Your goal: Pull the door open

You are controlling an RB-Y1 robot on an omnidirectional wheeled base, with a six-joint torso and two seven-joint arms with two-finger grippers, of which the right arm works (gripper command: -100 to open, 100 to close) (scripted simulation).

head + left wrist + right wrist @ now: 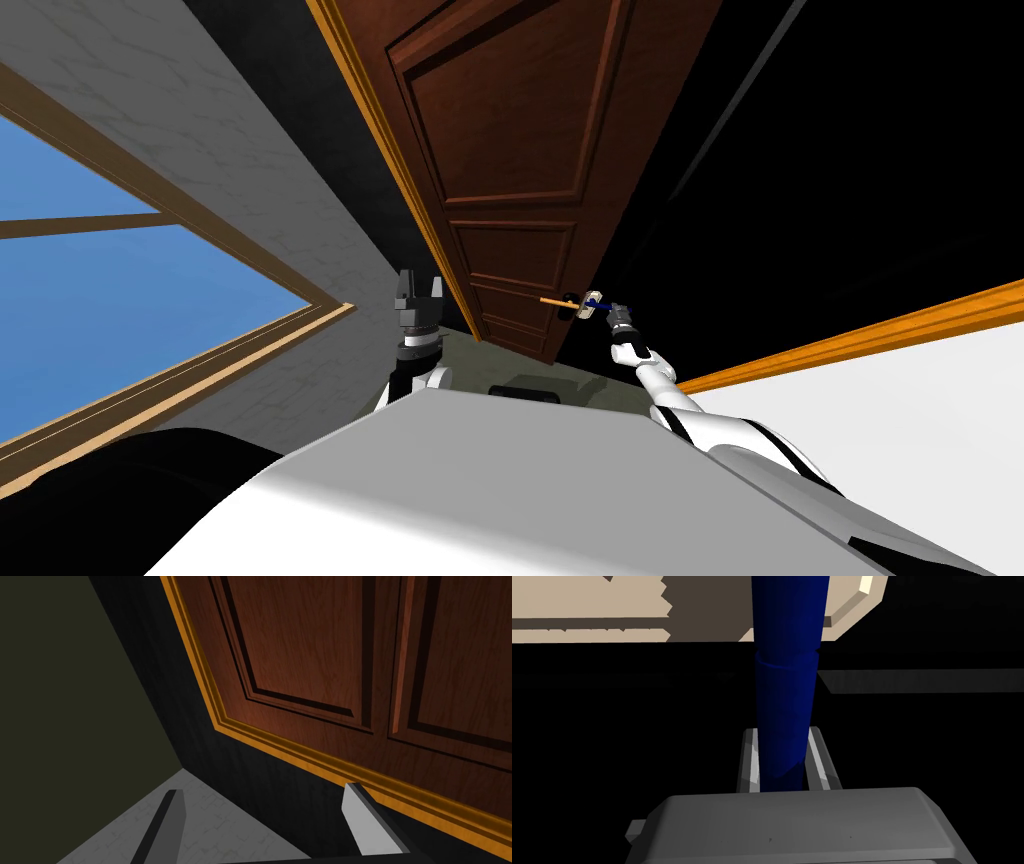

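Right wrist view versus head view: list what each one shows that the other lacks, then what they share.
Right wrist view adds: the right end effector seen close up, its two fingers pressing the sides of the dark blue door handle.
Head view adds: the brown panelled door with a black area beside it, its orange frame, a yellow lever on the door's face, a window, and the left end effector, open, near the frame.
Both: the blue handle, its beige plate and the right end effector at it.
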